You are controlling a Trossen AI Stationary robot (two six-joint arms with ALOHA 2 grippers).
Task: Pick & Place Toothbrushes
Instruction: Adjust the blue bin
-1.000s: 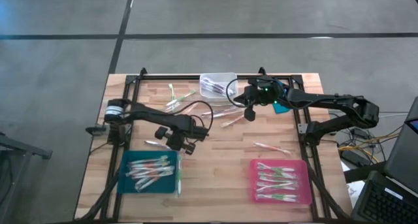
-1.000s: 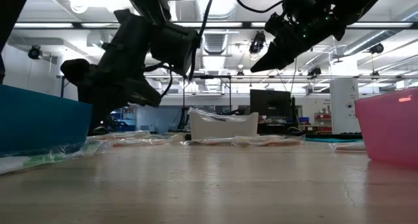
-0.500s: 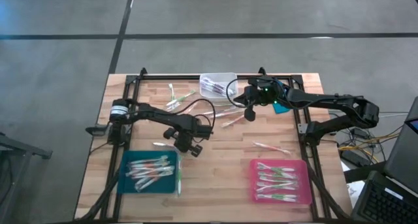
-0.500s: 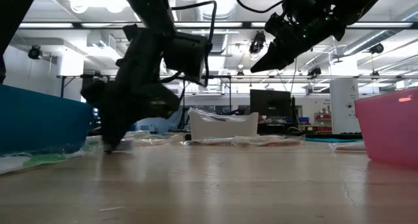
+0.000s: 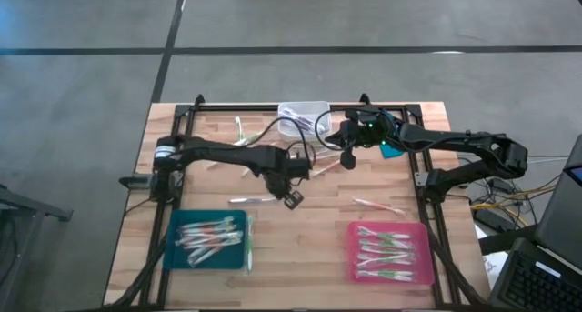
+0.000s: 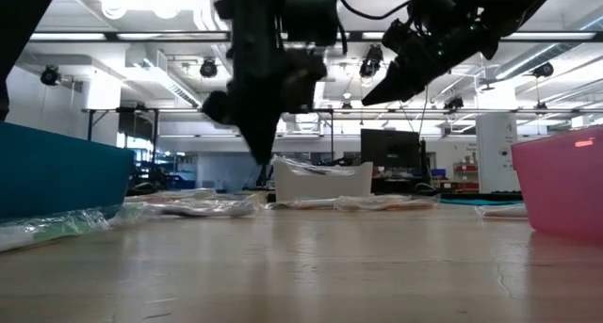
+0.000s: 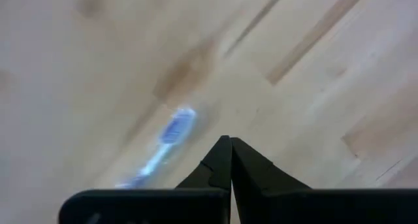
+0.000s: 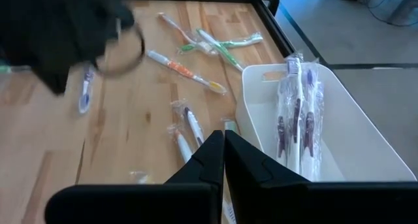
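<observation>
Thin wrapped toothbrushes lie scattered on the wooden table: one (image 5: 250,200) just left of my left gripper (image 5: 292,199), a cluster (image 5: 245,135) near the far edge, and one (image 5: 377,206) toward the right. My left gripper is shut and raised off the table (image 6: 262,156). Its wrist view shows a blue-headed toothbrush (image 7: 171,129) lying flat beside the closed fingertips (image 7: 230,140). My right gripper (image 5: 347,162) is shut and hovers high (image 6: 366,101) beside the white bin (image 5: 303,115).
A teal tray (image 5: 182,223) with several toothbrushes sits at the near left, and a pink tray (image 5: 355,230) with several more at the near right. The white bin (image 8: 339,139) holds wrapped toothbrushes (image 8: 297,113). Black frame rails (image 5: 182,121) run along the table's sides. Cables loop near the bin.
My left gripper has gone from beside the teal tray toward the table's right. It dipped to the table surface half a second ago, then rose clear. The toothbrush beside it now lies a little farther right. My right arm has kept still.
</observation>
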